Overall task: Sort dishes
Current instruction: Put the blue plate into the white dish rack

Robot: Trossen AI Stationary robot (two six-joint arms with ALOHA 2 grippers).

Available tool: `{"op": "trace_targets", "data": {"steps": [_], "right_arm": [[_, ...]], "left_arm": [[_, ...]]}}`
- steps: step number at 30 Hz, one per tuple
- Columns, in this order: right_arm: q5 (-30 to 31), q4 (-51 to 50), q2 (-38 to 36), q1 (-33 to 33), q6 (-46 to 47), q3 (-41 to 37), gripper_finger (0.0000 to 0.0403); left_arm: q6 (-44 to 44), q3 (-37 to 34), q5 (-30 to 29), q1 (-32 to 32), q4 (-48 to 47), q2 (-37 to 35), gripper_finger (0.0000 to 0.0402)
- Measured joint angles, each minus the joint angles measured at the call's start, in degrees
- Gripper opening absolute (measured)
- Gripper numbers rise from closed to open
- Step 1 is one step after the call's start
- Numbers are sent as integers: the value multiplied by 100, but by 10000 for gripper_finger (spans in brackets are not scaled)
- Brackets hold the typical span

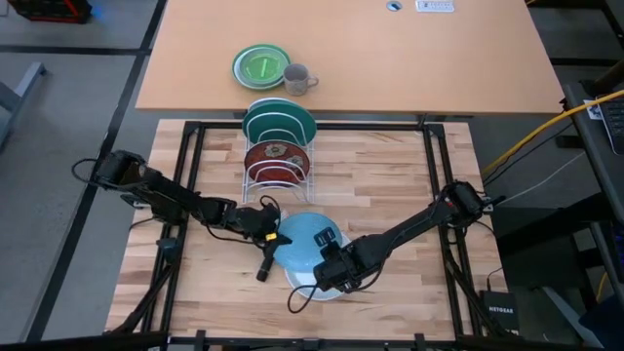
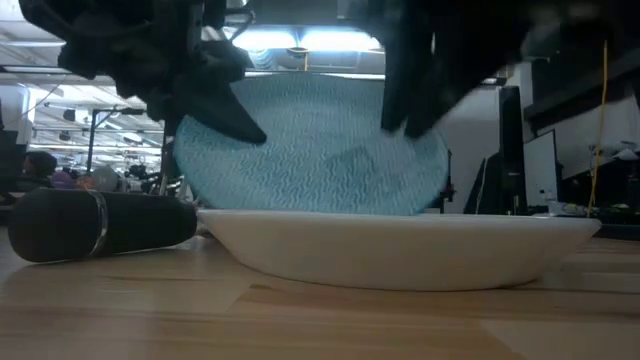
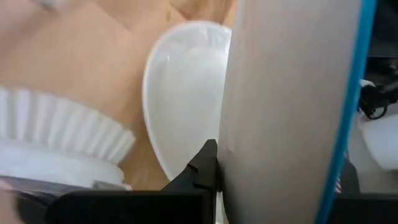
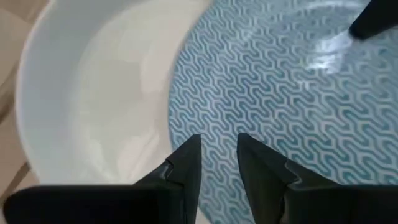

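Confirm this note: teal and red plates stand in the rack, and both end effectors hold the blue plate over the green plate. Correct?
Not quite. The blue plate is over the white plate, as the low view shows. The green plate sits on the far table. Only the left end effector holds the blue plate. The rest stands.

Green plate (image 1: 261, 66) touching grey mug (image 1: 297, 79)
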Motion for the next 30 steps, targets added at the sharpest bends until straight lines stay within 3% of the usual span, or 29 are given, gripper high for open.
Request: {"op": "trace_targets", "data": {"steps": [12,20,24,30], "right_arm": [[789,-2312,0,3,-8,2285,108],[1469,-3433,-11,3,-154,4359,108],[2147,-2979,-413,5,-731,4179,108],[3272,-2982,-715,-1,-922,4191,108]], "left_arm": [[1363,2,-479,326,-824,-1897,25],[2839,7,-1309,914,-1198,-3593,25],[3547,11,-1518,1310,-1225,-4215,25],[4668,15,-1642,1938,-1343,-4569,25]]}}
